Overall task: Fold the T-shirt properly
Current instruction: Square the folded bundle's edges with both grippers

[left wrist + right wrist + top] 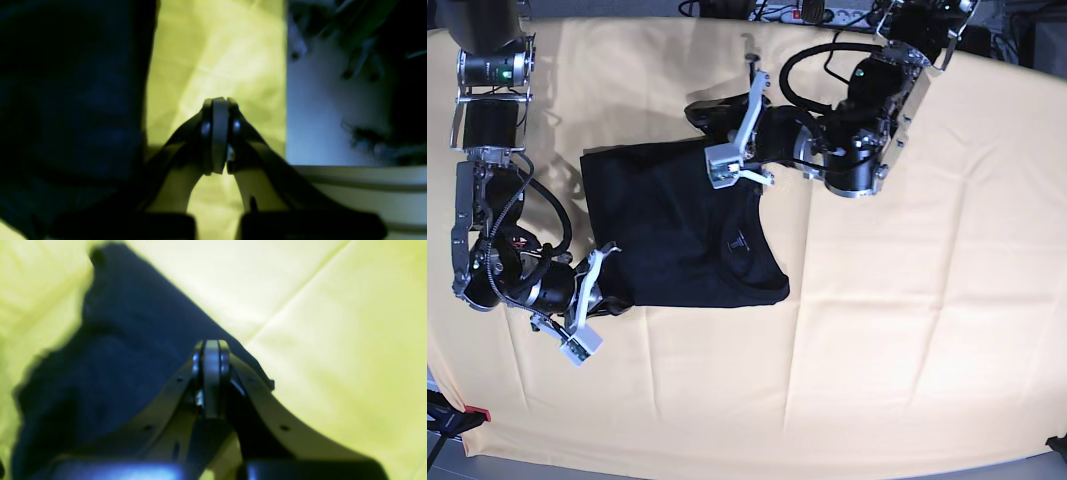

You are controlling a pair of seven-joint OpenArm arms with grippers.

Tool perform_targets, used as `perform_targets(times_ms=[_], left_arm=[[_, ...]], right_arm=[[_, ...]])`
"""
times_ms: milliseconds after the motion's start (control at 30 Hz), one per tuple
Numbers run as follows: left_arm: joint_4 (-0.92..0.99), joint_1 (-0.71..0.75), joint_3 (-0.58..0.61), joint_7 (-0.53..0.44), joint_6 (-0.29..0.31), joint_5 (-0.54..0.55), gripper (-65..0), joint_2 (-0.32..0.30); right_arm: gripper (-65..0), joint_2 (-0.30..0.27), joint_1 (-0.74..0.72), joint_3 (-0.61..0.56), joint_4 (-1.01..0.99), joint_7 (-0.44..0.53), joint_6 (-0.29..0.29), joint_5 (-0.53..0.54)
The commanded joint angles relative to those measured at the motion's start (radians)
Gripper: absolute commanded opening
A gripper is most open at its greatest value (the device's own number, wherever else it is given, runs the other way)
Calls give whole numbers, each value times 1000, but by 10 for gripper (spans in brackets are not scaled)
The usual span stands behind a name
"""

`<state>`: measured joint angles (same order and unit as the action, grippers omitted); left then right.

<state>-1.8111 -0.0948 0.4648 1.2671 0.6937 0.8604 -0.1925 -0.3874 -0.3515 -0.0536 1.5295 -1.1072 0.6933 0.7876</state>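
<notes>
Right gripper [212,344] jaws pressed together, tips over the dark T-shirt [110,373] near its edge; whether fabric is pinched between them can't be told, view is blurry. Shirt fills left and centre, ragged outline, one corner pointing up-left. Yellow cloth [333,323] surrounds it, creased, with a fold line running diagonally at the upper right.

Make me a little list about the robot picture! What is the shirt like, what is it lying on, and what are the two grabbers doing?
garment: black T-shirt, partly folded, lying flat
small mark: pale logo on the flap at the shirt's right side
surface: yellow cloth under the shirt
left gripper: shut, over the yellow cloth beside the shirt's edge
right gripper: shut, at the shirt's edge; whether it pinches fabric cannot be told
</notes>
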Motion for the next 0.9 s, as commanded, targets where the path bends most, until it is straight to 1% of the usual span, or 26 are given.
perform_targets(times_ms=[0,67,100,167,233,300,400,467,567,667,733,767,867], left_arm=[[-15,-14,16,-47,-14,-31,-650,16],[-15,-13,42,-106,-51,-146,-650,40],[-15,-12,47,-127,-70,-187,-650,46],[-14,-3,47,-159,-82,-226,-650,46],[-14,3,47,-168,-81,-250,-650,46],[-12,3,47,-169,-88,-276,-650,45],[-12,10,47,-178,-122,-331,-650,45],[-12,26,47,-196,-140,-364,-650,45],[-12,44,47,-203,-141,-371,-650,45],[-12,48,47,-206,-141,-400,-650,45],[-12,47,47,-222,-141,-433,-650,38],[-12,47,46,-235,-141,-452,-650,35],[-12,47,43,-275,-142,-498,-650,4]], right_arm=[[-650,-24,-31,-21,1,50,5,-14],[-650,-42,-31,-77,-16,129,5,-99],[-650,-49,-31,-98,-20,170,5,-145],[-650,-59,-31,-119,-21,237,5,-214],[-650,-62,-33,-124,-22,274,5,-243],[-650,-61,-42,-126,-32,289,5,-235],[-650,-61,-69,-157,-85,332,5,-256],[-650,-58,-92,-188,-140,373,5,-304],[-650,-56,-124,-238,-225,420,5,-349],[-650,-56,-133,-255,-265,421,5,-351],[-650,-59,-128,-255,-266,394,5,-347],[-650,-60,-128,-255,-266,370,5,-336],[-650,-64,-128,-255,-266,259,5,-232]])
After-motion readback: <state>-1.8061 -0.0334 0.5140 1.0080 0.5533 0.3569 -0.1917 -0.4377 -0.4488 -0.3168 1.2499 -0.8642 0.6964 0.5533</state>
